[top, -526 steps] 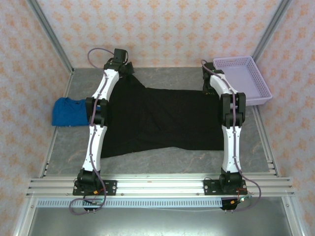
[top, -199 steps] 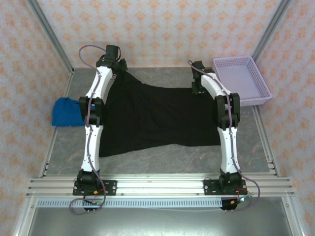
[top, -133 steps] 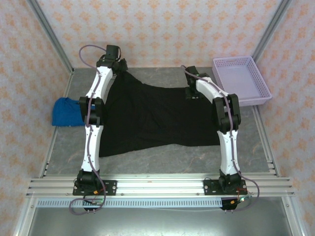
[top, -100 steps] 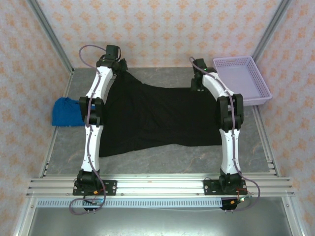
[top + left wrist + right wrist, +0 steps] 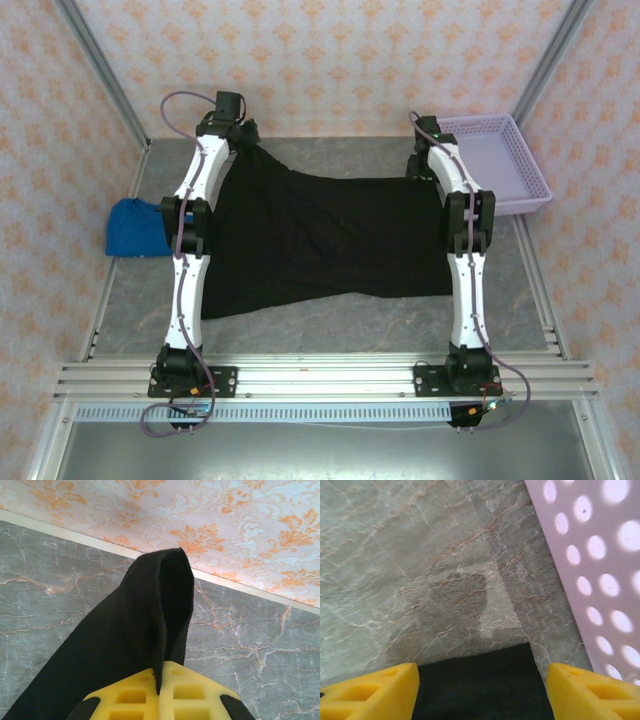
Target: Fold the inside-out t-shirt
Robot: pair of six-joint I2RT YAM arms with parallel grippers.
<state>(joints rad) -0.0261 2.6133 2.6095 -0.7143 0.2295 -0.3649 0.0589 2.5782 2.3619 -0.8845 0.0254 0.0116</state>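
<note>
While the black t-shirt (image 5: 320, 240) lies spread across the middle of the grey marbled worktop (image 5: 380, 320), between the two arms, its far left corner is raised off the surface in a narrow upright fold. The left hand (image 5: 159, 672) is closed on that fold: in its wrist view the yellow fingers (image 5: 195, 700) meet with the dark cloth pinched between them. The cloth arches up over the fingers and slopes away to the lower left. The rest of the shirt rests flat, with its near edge running unevenly and reaching closest to the arm bases on the left side. At the far right corner the right hand (image 5: 418, 165) hovers with its fingers (image 5: 375, 690) spread wide and nothing caught between them. The shirt's corner lies flat on the worktop below the gap, its straight edge ending just beside the wall of a lilac basket (image 5: 535, 185) pierced with round holes. That basket sits at the far right of the worktop, near the shirt. A smaller bright blue garment (image 5: 135, 228) lies bunched at the left edge, apart from the shirt on the outer side of the left arm. Walls (image 5: 320, 60) papered in an orange floral pattern enclose the worktop.
</note>
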